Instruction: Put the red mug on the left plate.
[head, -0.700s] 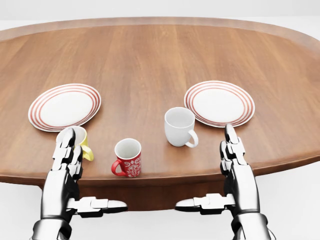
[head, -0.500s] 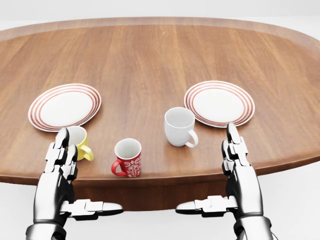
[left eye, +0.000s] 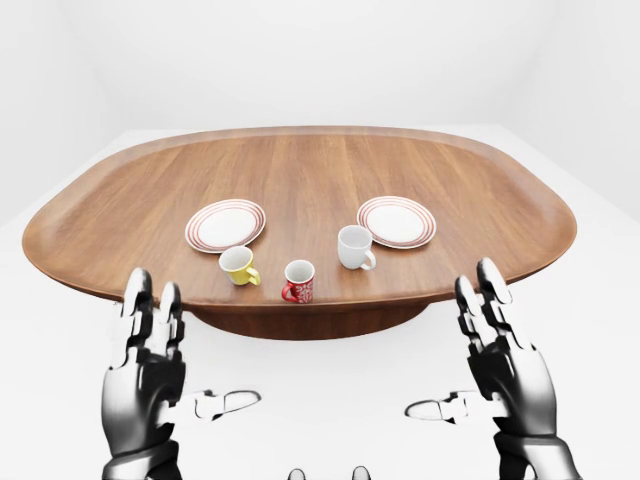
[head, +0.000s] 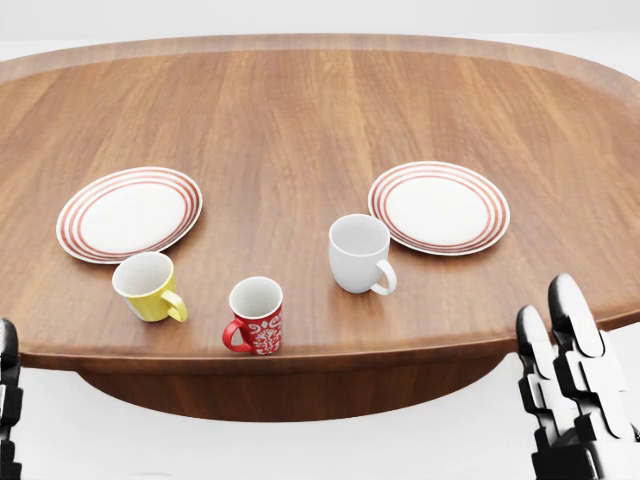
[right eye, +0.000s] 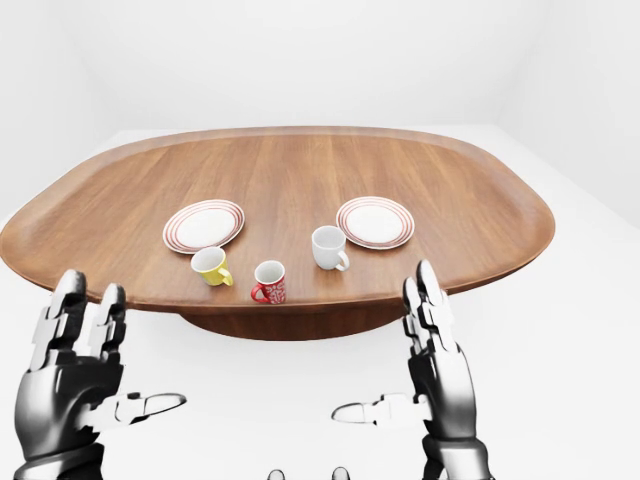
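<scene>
I have not yet reached for the red mug (head: 256, 315), which stands near the table's (head: 320, 110) near edge between the yellow mug (head: 148, 286) and the white mug (head: 359, 253), apart from the left plate (head: 129, 213); I judge my next move is to bring one hand over the edge and close on the mug. Only the eye views show both hands whole, my left hand (left eye: 148, 385) and right hand (left eye: 505, 370) empty, fingers spread, short of the table; the head view catches mere slivers.

Oval wooden table (head: 320, 110), left plate (head: 128, 214), right plate (head: 438, 207), yellow mug (head: 147, 287), red mug (head: 256, 315), white mug (head: 359, 253)
</scene>
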